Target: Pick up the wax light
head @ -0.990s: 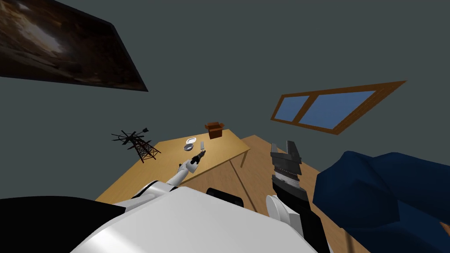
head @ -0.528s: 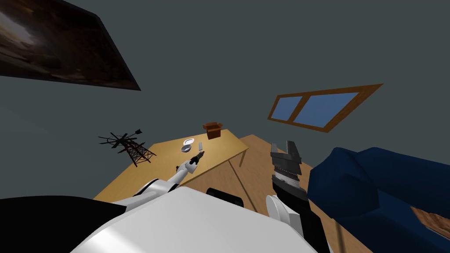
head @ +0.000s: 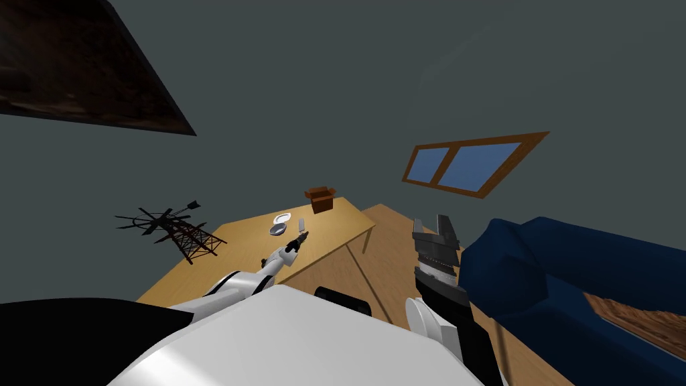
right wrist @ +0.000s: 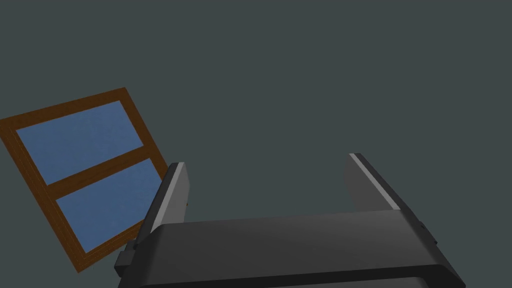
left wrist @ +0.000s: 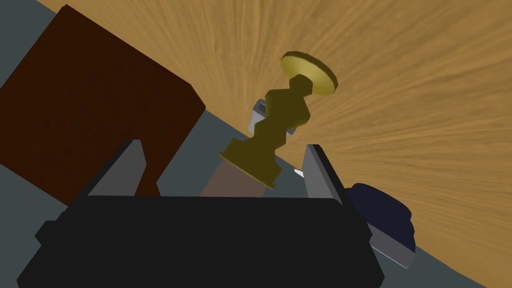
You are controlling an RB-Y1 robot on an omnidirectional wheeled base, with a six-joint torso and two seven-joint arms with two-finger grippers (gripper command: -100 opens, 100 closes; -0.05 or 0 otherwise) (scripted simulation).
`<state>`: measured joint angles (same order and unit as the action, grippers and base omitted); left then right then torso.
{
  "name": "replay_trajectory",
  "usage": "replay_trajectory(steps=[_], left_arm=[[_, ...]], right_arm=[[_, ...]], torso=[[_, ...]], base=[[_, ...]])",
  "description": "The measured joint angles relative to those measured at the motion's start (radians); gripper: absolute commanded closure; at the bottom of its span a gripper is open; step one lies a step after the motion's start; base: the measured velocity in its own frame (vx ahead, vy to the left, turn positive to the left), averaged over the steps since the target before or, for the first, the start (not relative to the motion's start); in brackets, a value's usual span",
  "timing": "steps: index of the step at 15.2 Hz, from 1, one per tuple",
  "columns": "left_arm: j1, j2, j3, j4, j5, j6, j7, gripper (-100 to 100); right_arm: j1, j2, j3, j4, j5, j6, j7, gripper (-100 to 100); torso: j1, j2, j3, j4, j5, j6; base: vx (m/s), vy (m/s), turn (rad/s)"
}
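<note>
Two spread left gripper (left wrist: 223,146) fingers (left wrist: 120,172) flank the gold candlestick (left wrist: 280,115) beside a brown box (left wrist: 90,110)

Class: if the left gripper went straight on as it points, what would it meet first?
Probably the brownish candle in its gold holder, between the open fingers of the left gripper; the wooden table lies beyond, depth unclear.

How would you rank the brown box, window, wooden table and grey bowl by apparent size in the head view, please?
Largest to smallest: wooden table, window, brown box, grey bowl. The window hangs farther back, so only its apparent size ranks here.
</note>
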<state>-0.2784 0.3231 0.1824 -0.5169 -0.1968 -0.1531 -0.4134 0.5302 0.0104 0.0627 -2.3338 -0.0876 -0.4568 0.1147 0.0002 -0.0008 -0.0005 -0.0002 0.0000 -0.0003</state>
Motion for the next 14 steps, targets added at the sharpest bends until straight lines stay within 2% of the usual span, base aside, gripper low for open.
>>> replay_trajectory(steps=[4, 6, 8, 12, 14], left_arm=[[0.001, 0.001, -0.001, 0.001, -0.001, 0.002, -0.002, 100], [-0.002, -0.001, -0.009, -0.004, 0.0, 0.004, -0.001, 100], [0.011, -0.003, -0.041, -0.05, 0.004, 0.028, 0.011, 100], [0.02, -0.013, -0.076, -0.097, 0.006, 0.06, 0.017, 100], [0.038, -0.015, -0.106, -0.151, 0.01, 0.09, 0.028, 100]], right_arm=[[0.0, 0.0, 0.0, 0.0, 0.0, 0.0, 0.0, 0], [0.0, 0.0, 0.0, 0.0, 0.0, 0.0, 0.0, 0], [0.0, 0.0, 0.0, 0.0, 0.0, 0.0, 0.0, 0], [0.0, 0.0, 0.0, 0.0, 0.0, 0.0, 0.0, 0], [0.0, 0.0, 0.0, 0.0, 0.0, 0.0, 0.0, 0]], torso=[[0.0, 0.001, 0.001, 0.001, 0.001, 0.0], [0.001, 0.002, 0.001, 0.001, 0.001, -0.001], [0.001, 0.003, 0.002, 0.001, 0.001, -0.002], [0.0, 0.003, 0.002, 0.001, 0.001, -0.001], [0.0, 0.003, 0.002, 0.001, 0.001, -0.001]], base=[[-0.001, 0.001, 0.002], [-0.011, -0.004, 0.18], [-0.021, -0.003, 0.177], [-0.016, -0.001, 0.091], [-0.011, -0.003, 0.092]])
